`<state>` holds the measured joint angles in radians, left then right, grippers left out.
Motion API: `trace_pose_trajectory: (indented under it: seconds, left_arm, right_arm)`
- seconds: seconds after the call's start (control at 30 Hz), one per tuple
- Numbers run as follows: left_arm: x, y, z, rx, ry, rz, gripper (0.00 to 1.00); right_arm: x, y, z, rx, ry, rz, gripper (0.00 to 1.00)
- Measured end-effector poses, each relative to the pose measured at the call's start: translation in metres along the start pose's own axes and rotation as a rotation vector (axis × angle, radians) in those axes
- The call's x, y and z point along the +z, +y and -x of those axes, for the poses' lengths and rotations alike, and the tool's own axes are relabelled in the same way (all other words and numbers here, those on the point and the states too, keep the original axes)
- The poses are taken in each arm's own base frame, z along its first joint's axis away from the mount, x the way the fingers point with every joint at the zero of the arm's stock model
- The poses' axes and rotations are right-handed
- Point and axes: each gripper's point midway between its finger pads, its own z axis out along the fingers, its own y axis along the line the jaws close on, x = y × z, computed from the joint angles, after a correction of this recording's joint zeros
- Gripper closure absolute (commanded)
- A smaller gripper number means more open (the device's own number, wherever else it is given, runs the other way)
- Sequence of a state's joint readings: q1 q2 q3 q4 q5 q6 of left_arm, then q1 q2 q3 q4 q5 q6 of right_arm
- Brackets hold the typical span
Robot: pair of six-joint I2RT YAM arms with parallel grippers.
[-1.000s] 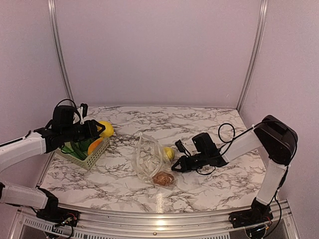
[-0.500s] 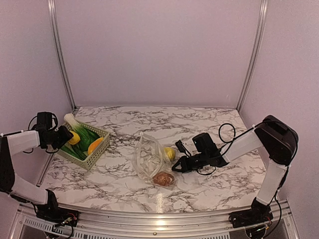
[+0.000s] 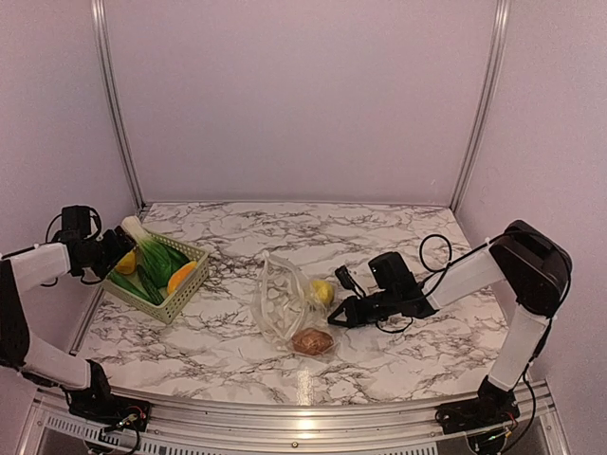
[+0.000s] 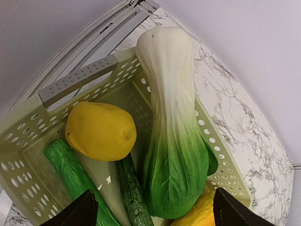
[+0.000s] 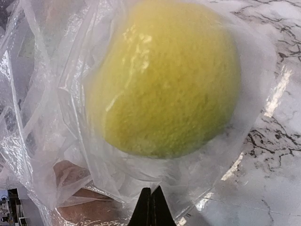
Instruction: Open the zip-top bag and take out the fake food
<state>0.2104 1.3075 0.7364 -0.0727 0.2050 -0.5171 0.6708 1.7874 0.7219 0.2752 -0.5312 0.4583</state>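
Note:
The zip-top bag (image 3: 283, 305) lies crumpled at the table's middle, with a yellow lemon (image 3: 322, 290) and a brown lump (image 3: 311, 340) inside it. My right gripper (image 3: 335, 318) is shut, pinching the bag's plastic (image 5: 197, 179) just below the lemon (image 5: 164, 80); the brown lump (image 5: 80, 207) shows at lower left. My left gripper (image 3: 114, 249) is open and empty just above the pale green basket (image 3: 180, 296). In the left wrist view, my left gripper (image 4: 153, 214) hovers over a lemon (image 4: 100, 131), a bok choy (image 4: 174, 117), green vegetables (image 4: 70, 174) and an orange piece (image 4: 200, 214) in the basket (image 4: 75, 82).
The basket stands at the table's far left, near the left wall rail (image 3: 114, 104). A black cable (image 3: 429, 248) loops behind the right arm. Marble tabletop (image 3: 417, 360) lies around the bag.
My left gripper carried a lemon over the basket, let it go inside, and drew back to the left, open. The right gripper and bag have barely moved.

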Motion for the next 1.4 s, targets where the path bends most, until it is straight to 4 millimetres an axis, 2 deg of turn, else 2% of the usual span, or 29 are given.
trace_pose_trajectory:
  seconds: [0.13,0.23,0.33,0.37,0.53,0.67,0.77,0.9,1.07,1.27,1.4]
  left_arm:
    - [-0.027,-0.029,0.008,0.05,-0.061,-0.096,0.21]
    - [-0.039,-0.064,-0.005,0.131,-0.045,-0.198,0.25]
    - [-0.044,-0.105,-0.041,0.233,0.041,-0.321,0.27]
    - [-0.047,-0.12,-0.06,0.275,0.084,-0.368,0.28]
    - [-0.061,-0.161,-0.141,0.426,0.253,-0.546,0.33]
    - [-0.066,-0.179,-0.196,0.52,0.365,-0.628,0.35]
    - [-0.064,-0.188,-0.227,0.565,0.425,-0.659,0.37]
    - [-0.053,-0.191,-0.258,0.595,0.49,-0.666,0.41]
    - [-0.041,-0.191,-0.28,0.592,0.537,-0.656,0.45]
    - [-0.035,-0.206,-0.304,0.597,0.568,-0.69,0.45]
    - [-0.03,-0.216,-0.314,0.585,0.575,-0.713,0.45]
  right_arm:
    - [-0.002,0.002,0.003,-0.005,-0.009,0.006,1.0]
    - [-0.004,0.005,0.005,-0.011,-0.017,0.01,1.0]
    - [-0.006,0.007,0.007,-0.015,-0.023,0.013,1.0]
    - [-0.006,0.008,0.008,-0.017,-0.025,0.015,1.0]
    - [-0.014,0.018,0.017,-0.039,-0.056,0.038,1.0]
    - [-0.02,0.029,0.025,-0.061,-0.082,0.066,1.0]
    - [-0.023,0.033,0.027,-0.07,-0.088,0.077,1.0]
    - [-0.023,0.034,0.026,-0.072,-0.086,0.08,0.72]
    - [-0.029,0.025,0.03,-0.052,-0.1,0.064,0.53]
    - [-0.044,-0.001,0.045,0.008,-0.151,0.021,0.49]
    - [-0.048,-0.012,0.053,0.039,-0.168,0.014,0.47]
